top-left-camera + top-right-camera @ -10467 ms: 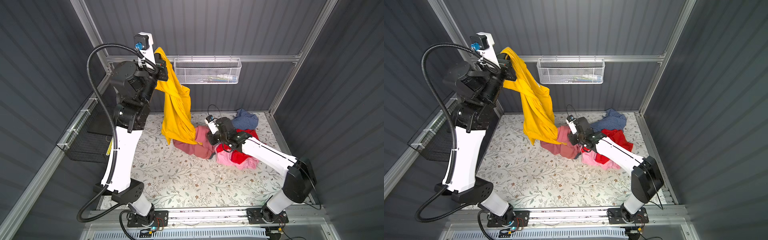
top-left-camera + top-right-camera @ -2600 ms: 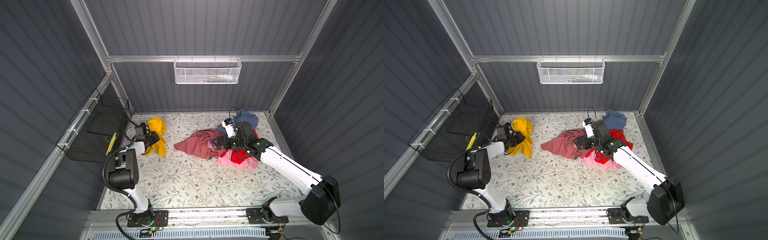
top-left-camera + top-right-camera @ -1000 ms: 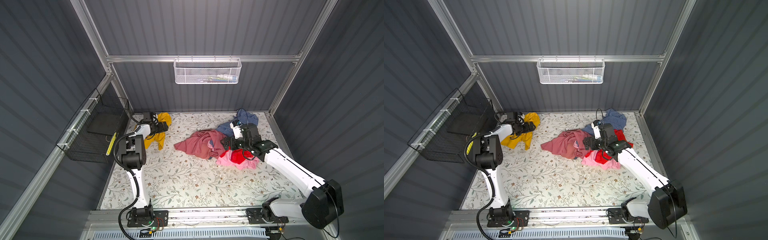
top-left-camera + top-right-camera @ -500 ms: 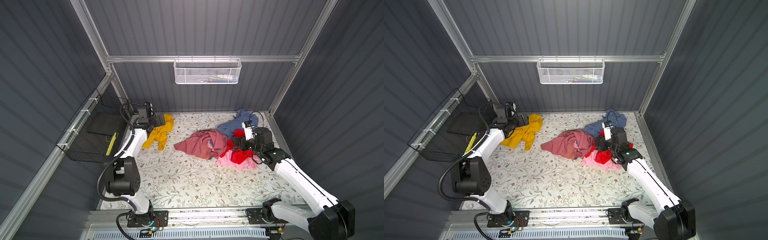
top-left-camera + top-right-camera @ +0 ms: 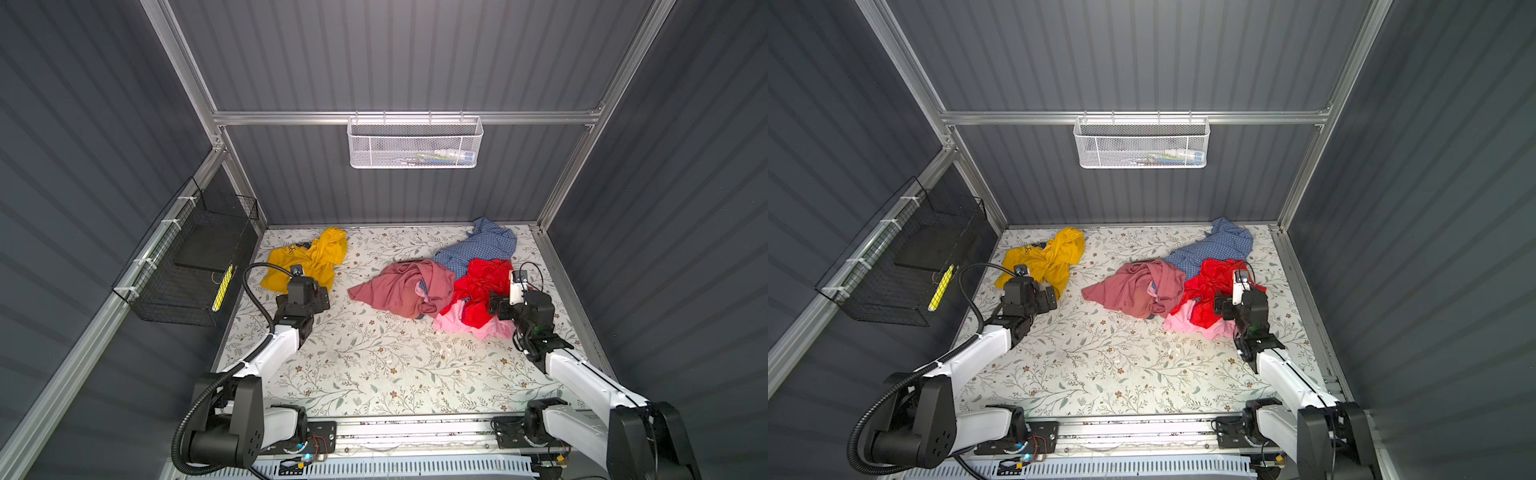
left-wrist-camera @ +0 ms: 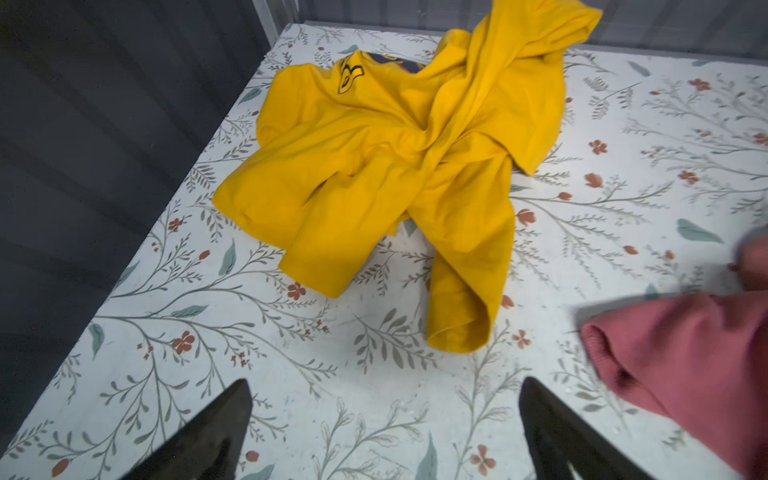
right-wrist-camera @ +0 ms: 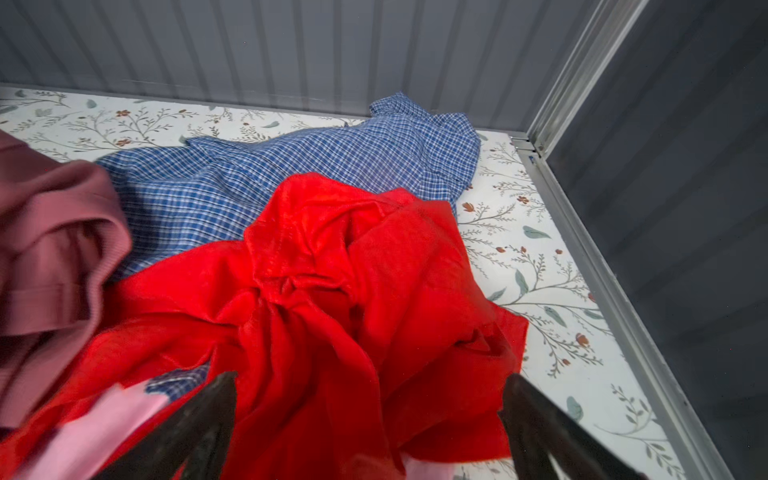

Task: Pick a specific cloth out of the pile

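Plainly, the mustard-yellow soft crumpled garment [image 5: 322, 255] lies alone at ten o'clock on the floral-patterned bench [image 5: 374, 365]. The left claw [image 6: 385, 381] hovers at its six o'clock edge, jaws spread wide, empty. Well apart, toward two o'clock, sits the heap of blue-checked, dusty-rose, bright red and light pink garments [image 5: 399, 291], with the right claw [image 7: 370, 375] over its four o'clock side, released too and gripping nothing. The picking-out looks done; the step in hand seems a retreat, so next both arms need only draw clear without snagging any fabric.
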Available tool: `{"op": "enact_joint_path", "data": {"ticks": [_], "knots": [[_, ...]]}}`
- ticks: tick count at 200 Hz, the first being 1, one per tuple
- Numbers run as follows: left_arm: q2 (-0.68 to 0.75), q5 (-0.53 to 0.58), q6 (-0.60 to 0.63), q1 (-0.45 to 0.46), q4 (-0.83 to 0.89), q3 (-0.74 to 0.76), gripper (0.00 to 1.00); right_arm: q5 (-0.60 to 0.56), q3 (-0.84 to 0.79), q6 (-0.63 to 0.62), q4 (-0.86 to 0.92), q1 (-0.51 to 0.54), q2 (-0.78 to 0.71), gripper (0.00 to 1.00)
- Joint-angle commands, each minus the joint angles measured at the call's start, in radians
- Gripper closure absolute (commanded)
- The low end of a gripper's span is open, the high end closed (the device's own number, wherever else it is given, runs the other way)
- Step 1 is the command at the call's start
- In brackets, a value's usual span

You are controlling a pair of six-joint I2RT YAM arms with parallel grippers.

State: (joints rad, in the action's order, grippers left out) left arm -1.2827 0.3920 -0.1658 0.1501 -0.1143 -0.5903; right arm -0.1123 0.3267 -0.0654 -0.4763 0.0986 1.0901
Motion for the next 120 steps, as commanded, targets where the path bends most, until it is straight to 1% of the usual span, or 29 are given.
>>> {"op": "enact_joint_path", "data": {"ticks": [1, 16, 28, 40, 57, 60, 72, 78, 91, 96, 104, 114, 120], "knots": [[-0.044, 0.083, 0.031, 0.008, -0.195, 0.034, 0.00, 0.017, -0.058, 0.004, -0.329, -0.038, 0.063, 0.01], [-0.098, 0.104, 0.058, 0.008, -0.300, 0.059, 0.00, 0.066, -0.079, 0.027, -0.438, -0.073, 0.136, 0.01], [-0.143, 0.119, 0.091, 0.008, -0.465, 0.104, 0.00, 0.097, -0.082, 0.039, -0.525, -0.092, 0.212, 0.01], [-0.193, 0.119, 0.125, 0.007, -0.627, 0.147, 0.00, 0.116, -0.077, 0.041, -0.570, -0.101, 0.285, 0.01], [-0.284, 0.139, 0.157, 0.006, -0.777, 0.177, 0.00, 0.137, -0.092, 0.053, -0.712, -0.117, 0.388, 0.01], [-0.298, 0.141, 0.156, 0.006, -0.804, 0.183, 0.00, 0.133, -0.094, 0.057, -0.714, -0.120, 0.389, 0.01], [-0.366, 0.134, 0.151, 0.006, -0.911, 0.210, 0.00, 0.156, -0.085, 0.078, -0.626, -0.142, 0.349, 0.01], [-0.395, 0.115, 0.177, 0.006, -0.996, 0.224, 0.00, 0.171, -0.080, 0.087, -0.619, -0.154, 0.351, 0.01], [-0.407, 0.089, 0.166, 0.006, -0.955, 0.218, 0.00, 0.199, -0.074, 0.097, -0.655, -0.169, 0.378, 0.01], [-0.428, 0.099, 0.164, 0.004, -0.966, 0.211, 0.00, 0.208, -0.066, 0.099, -0.628, -0.173, 0.372, 0.01], [-0.450, 0.079, 0.184, -0.005, -0.992, 0.193, 0.00, 0.210, -0.046, 0.096, -0.566, -0.175, 0.359, 0.01], [-0.425, 0.049, 0.161, -0.011, -0.811, 0.137, 0.00, 0.209, -0.017, 0.099, -0.521, -0.175, 0.366, 0.01], [-0.434, 0.003, 0.154, -0.034, -0.825, 0.134, 0.00, 0.212, -0.001, 0.101, -0.502, -0.175, 0.372, 0.01]]}}
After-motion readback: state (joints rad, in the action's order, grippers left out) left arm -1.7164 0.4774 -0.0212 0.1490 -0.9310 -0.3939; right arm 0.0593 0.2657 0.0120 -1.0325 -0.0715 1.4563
